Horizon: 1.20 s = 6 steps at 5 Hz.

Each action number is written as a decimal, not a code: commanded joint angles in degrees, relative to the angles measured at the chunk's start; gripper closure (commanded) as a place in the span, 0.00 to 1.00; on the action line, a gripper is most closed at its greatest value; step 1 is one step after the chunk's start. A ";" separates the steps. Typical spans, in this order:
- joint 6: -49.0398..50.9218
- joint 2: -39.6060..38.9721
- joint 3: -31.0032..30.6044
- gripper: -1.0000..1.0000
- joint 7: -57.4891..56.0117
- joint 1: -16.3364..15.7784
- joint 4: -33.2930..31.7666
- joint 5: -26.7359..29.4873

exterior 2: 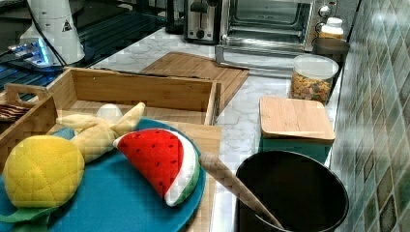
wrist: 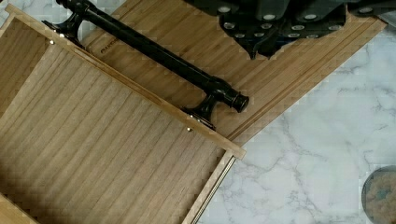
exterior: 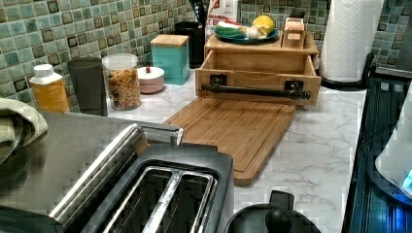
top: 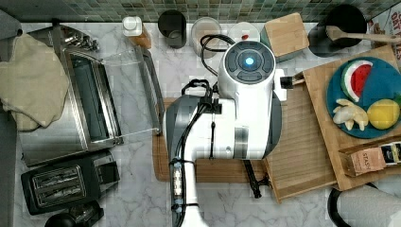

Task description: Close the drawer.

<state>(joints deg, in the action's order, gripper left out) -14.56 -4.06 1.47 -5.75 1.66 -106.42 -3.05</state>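
Drawer: the wide, shallow light-wood drawer [exterior: 257, 65] with a raised rim and ribbed bottom is standing pulled out of its low wooden stand [exterior: 262, 46], open and holding nothing in the left view; in the top view its ribbed floor [top: 302, 137] is showing between the arm and the stand's top.
Handle: a long black metal bar handle [wrist: 154, 51] on two black brackets is running along the drawer's front panel, and in the left view [exterior: 255, 91] it is facing the camera across the board.
Gripper: the dark gripper [wrist: 275, 28] of the white Franka arm [top: 236, 94] is hanging over the brown cutting board just outside the drawer front, near the handle but apart from it; whether its fingers are spread or pressed together cannot be told.
Cutting board: the flat brown wooden cutting board [exterior: 228, 131] with rounded corners is lying on the white marble counter [exterior: 311, 150], its far end reaching the drawer front.
Stand top: a teal round plate [exterior 2: 106, 198] is carrying a plush yellow lemon [exterior 2: 41, 171], a plush watermelon slice [exterior 2: 162, 162] and a pale plush banana [exterior 2: 96, 130].
Oven side: the steel toaster oven [top: 85, 101] is sitting with its glass door dropped open, at the top view's left, well apart from the drawer.
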 commanded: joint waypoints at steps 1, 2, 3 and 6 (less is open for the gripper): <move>0.00 0.00 0.04 1.00 0.00 0.05 -0.56 -0.06; -4.20 1.69 0.33 1.00 -5.80 0.99 -4.80 3.28; -10.84 5.26 -0.07 1.00 -16.44 1.02 -12.13 3.91; -17.05 6.28 -1.01 1.00 -46.22 2.03 -20.98 6.55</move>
<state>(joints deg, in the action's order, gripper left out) -31.31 -0.21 1.48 -48.29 2.86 -125.78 0.84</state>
